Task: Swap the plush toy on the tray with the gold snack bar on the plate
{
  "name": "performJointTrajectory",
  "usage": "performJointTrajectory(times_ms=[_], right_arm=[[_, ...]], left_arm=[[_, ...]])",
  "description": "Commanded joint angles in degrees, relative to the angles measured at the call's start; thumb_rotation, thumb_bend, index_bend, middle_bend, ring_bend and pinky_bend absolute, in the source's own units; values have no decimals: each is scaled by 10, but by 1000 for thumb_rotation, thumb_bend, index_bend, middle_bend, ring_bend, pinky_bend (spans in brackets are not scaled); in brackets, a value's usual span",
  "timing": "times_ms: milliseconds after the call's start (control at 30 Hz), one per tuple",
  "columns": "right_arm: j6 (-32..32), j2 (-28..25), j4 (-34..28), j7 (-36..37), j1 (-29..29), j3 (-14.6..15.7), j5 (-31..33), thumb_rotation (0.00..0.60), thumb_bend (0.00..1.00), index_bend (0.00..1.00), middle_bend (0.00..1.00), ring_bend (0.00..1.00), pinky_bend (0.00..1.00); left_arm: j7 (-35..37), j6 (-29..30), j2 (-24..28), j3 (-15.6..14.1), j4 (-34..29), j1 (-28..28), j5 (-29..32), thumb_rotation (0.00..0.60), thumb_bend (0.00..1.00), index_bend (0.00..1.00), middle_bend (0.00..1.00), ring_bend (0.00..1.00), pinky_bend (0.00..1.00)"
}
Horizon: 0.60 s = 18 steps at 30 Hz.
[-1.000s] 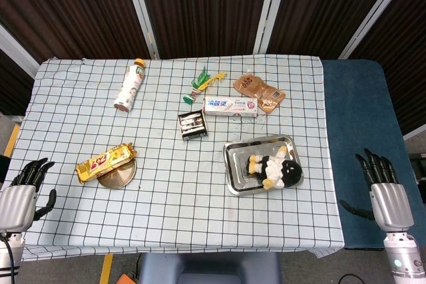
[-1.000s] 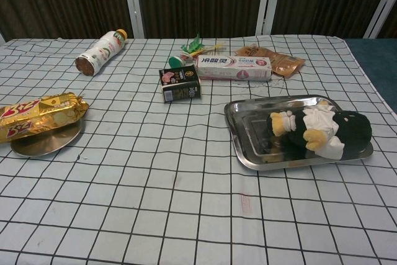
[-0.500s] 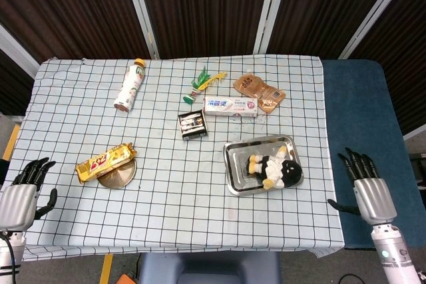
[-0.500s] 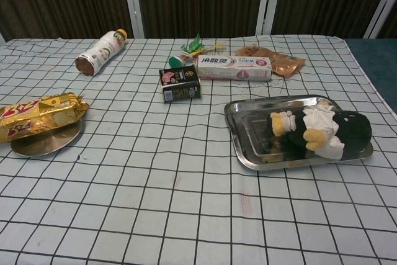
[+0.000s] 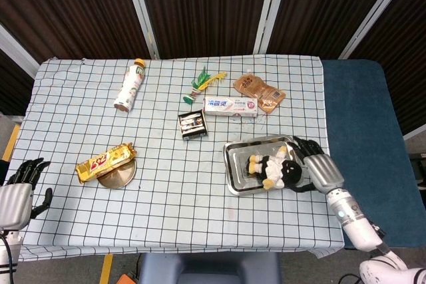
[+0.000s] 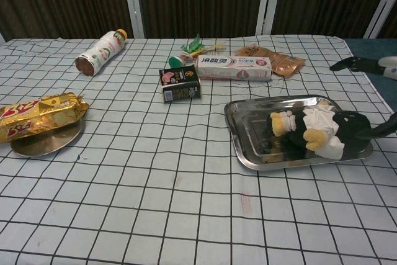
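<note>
The plush toy [image 5: 275, 170] lay on the tray [image 5: 237, 166] near the table's right edge, the right hand [image 5: 318, 169] spread beside it, holding nothing. The gold snack bar [image 5: 104, 161] rested across the plate [image 5: 118, 178] near the left edge, its red lettering unreadable. The left hand [image 5: 16, 191] hung empty, fingers apart, off the front-left corner.

Right hand [image 5: 322, 169]: silver-grey metal back, slim black fingers [image 5: 304, 144]; white forearm bearing a small blue-green light, possibly an indicator. Left hand [image 5: 16, 194]: same silver back, black fingers, partly cut off by frame edge.
</note>
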State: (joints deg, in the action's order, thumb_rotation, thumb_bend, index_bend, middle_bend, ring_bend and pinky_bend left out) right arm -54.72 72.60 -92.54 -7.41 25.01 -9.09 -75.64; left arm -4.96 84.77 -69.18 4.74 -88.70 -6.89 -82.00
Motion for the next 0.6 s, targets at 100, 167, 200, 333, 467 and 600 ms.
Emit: performJointTrajectory(times_ms=[100, 167, 200, 333, 467, 600], right_arm=[[45, 32, -2, -71, 47, -3, 57, 600, 78, 43, 9, 0, 0], [50, 39, -3, -90, 55, -2, 78, 600, 78, 52, 9, 0, 0], [52, 41, -4, -98, 58, -2, 87, 600, 78, 53, 9, 0, 0], [56, 46, -5, -133, 71, 1, 135, 600, 78, 57, 9, 0, 0], [53, 56, 1, -165, 84, 4, 179, 600, 77, 83, 50, 11, 0], [45, 74, 20, -180, 95, 5, 200, 600, 80, 139, 119, 76, 29]], left_arm=[[-3, -5, 3, 2, -2, 0, 8, 600, 500, 186, 133, 98, 285], [-2, -6, 3, 2, -2, 0, 9, 600, 500, 186, 134, 98, 285], [-1, -6, 4, 2, -2, 0, 9, 600, 500, 186, 134, 98, 285], [-1, -8, 4, 3, -2, 0, 11, 600, 500, 188, 134, 98, 285], [-3, -10, 3, 4, -2, -1, 14, 600, 500, 191, 135, 98, 284], [-3, -10, 4, 4, -2, -1, 14, 600, 500, 194, 135, 98, 284]])
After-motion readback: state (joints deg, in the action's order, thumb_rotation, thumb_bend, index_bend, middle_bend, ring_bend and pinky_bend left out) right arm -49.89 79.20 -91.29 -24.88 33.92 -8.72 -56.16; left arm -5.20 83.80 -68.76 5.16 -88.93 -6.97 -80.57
